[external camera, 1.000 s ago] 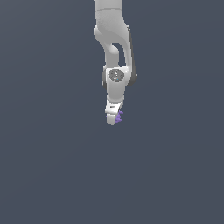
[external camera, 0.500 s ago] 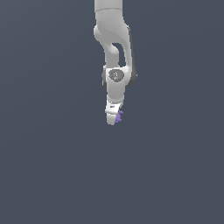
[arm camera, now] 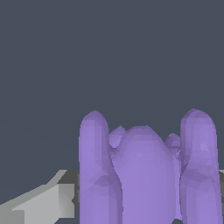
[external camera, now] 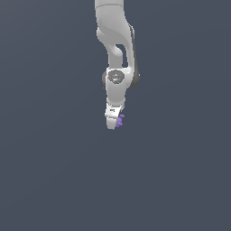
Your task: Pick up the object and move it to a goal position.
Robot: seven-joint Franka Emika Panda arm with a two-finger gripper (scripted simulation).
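1. The object (external camera: 120,121) looks like smooth purple plastic with soft bumps.
2. The end effector (external camera: 113,122) looks like smooth white plastic, a bit shiny.
3. The arm (external camera: 116,49) looks the same.

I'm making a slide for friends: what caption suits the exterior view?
A white robot arm hangs over a plain grey ground, a tiny purple object pinched at its jaws.

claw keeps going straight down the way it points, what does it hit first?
Nothing visible. Below the claw, shut on the purple object, the exterior view shows only plain grey; depth there is unclear.
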